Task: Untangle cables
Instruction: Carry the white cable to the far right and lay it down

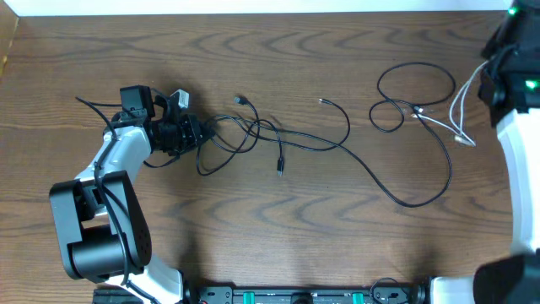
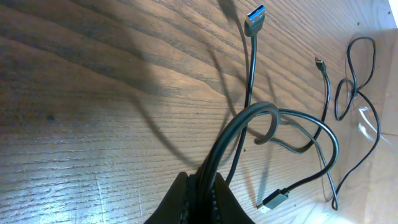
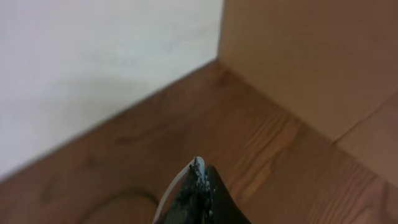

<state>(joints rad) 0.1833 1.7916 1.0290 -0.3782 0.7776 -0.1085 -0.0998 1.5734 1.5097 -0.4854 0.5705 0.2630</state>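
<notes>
Black cables (image 2: 221, 149) pinched in left hand (image 2: 201, 183), white cable (image 3: 175, 186) clamped in right hand (image 3: 200, 179)

Dark brown wood-grain tabletop (image 2: 93, 124) is seen below & ahead of left gripper (image 2: 200, 183), w/ soft shadows cast across it. Same tabletop is seen below right gripper (image 3: 200, 169). Ahead-left of that gripper a plain white wall (image 3: 93, 62) is seen. Ahead-right, a light tan flat board (image 3: 311, 56) is stood upright, & a corner is formed w/ the wall.

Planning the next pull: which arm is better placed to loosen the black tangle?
Left: left gripper is shut on the black cables at the tangle; right gripper holds the white cable elsewhere.
</notes>
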